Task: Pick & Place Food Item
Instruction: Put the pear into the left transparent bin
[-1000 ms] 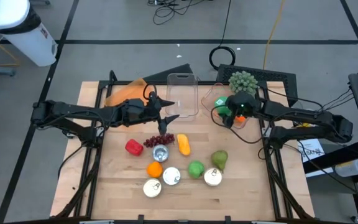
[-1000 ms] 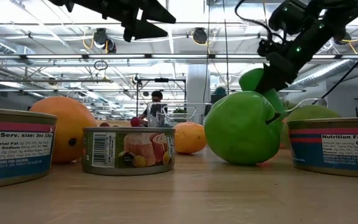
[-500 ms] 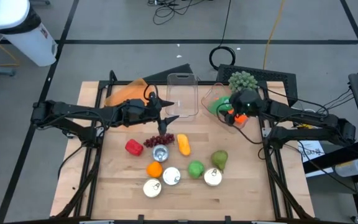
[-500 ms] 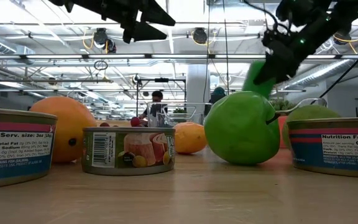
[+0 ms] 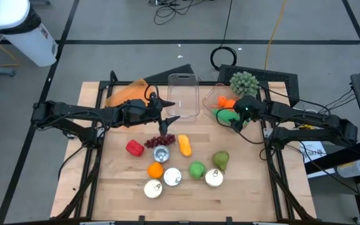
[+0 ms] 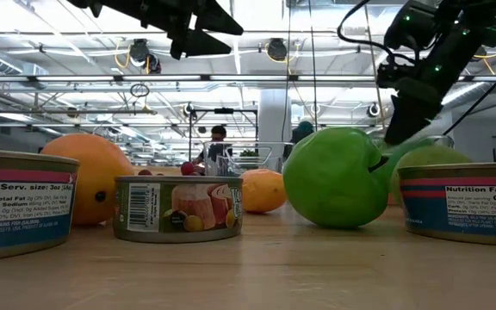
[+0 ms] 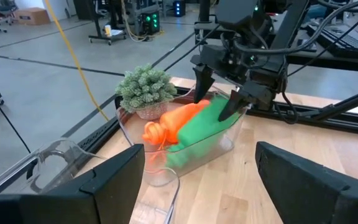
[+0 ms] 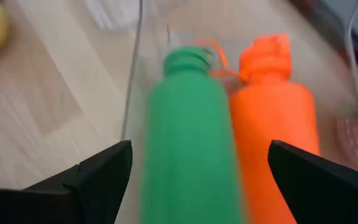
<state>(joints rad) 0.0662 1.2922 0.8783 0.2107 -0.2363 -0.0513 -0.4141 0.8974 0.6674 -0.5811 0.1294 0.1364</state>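
Note:
The food lies loose at the table's middle: dark grapes point(image 5: 161, 141), a red pepper point(image 5: 134, 147), a yellow piece point(image 5: 184, 145), an orange point(image 5: 155, 169), a green apple point(image 5: 196, 169) and a pear point(image 5: 220, 159). No gripper touches any of it. My left gripper point(image 5: 170, 111) hangs open above the grapes' far side. My right gripper point(image 7: 213, 104) is open and points down into a small clear bin point(image 7: 129, 118) at the far right. Its fingers straddle a green bottle point(image 8: 188, 137), which lies in the bin beside an orange bottle point(image 8: 272, 118). My right gripper comes down at a slant over the green bottle's raised end point(image 7: 232, 112), one finger on either side of it. A gap shows beside each finger in the right wrist view. The bottle is blurred, and I cannot tell whether a finger touches it.
Several tin cans point(image 5: 172, 177) stand among the fruit near the table's front. A larger clear container point(image 5: 183, 94) stands at the far middle, an orange cloth point(image 5: 127, 94) at the far left, and a green potted plant point(image 5: 244, 81) behind the small bin.
My right gripper has tipped further downward over the small bin. The green bottle was up beside its fingers in the low view. It has since sunk partly out of sight behind the apple and now lies in the bin next to the orange bottle. My left gripper has kept still.

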